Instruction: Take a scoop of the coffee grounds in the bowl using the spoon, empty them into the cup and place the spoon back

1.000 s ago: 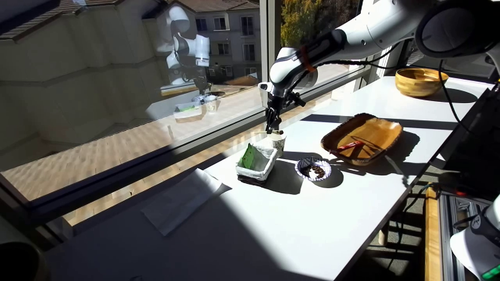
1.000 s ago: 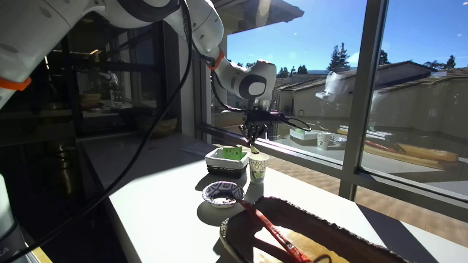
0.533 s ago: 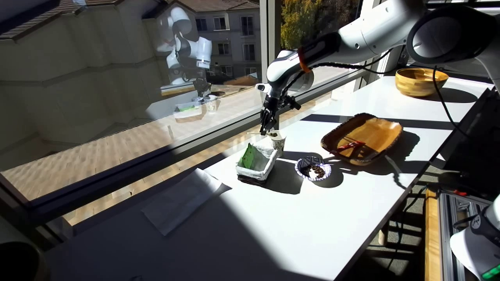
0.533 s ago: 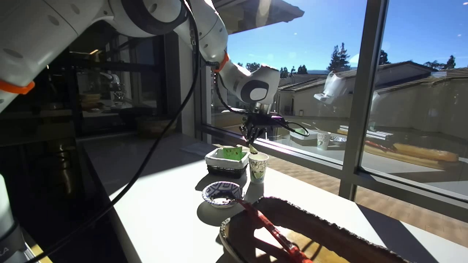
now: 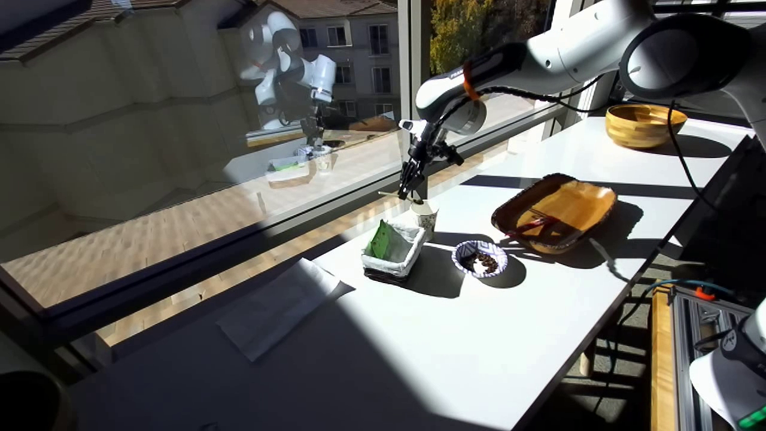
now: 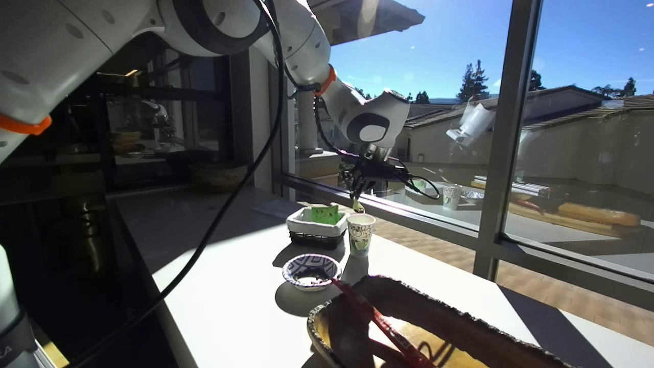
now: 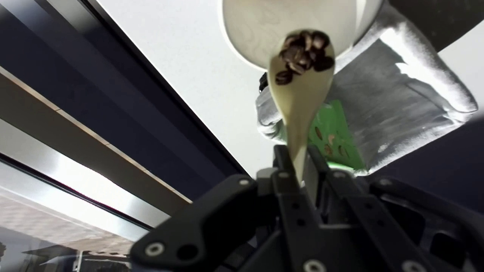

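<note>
The hand (image 7: 298, 153) is clamped on the spoon (image 7: 300, 100), which is loaded with coffee beans (image 7: 302, 53). To the right in an exterior view stands the cup (image 5: 427, 222), the spoon's tip appearing just above its rim; further right, the bowl (image 5: 477, 247) holds more beans. Step in hand: judged to be bringing the loaded spoon to the cup. Next move calls for centring the tip over the mouth, then tilting.

The spoon (image 7: 298, 102) seems of smooth wood, the cup (image 6: 360, 239) and bowl (image 6: 309, 262) of paper; the tray (image 5: 581, 196) is of glossy wood.
</note>
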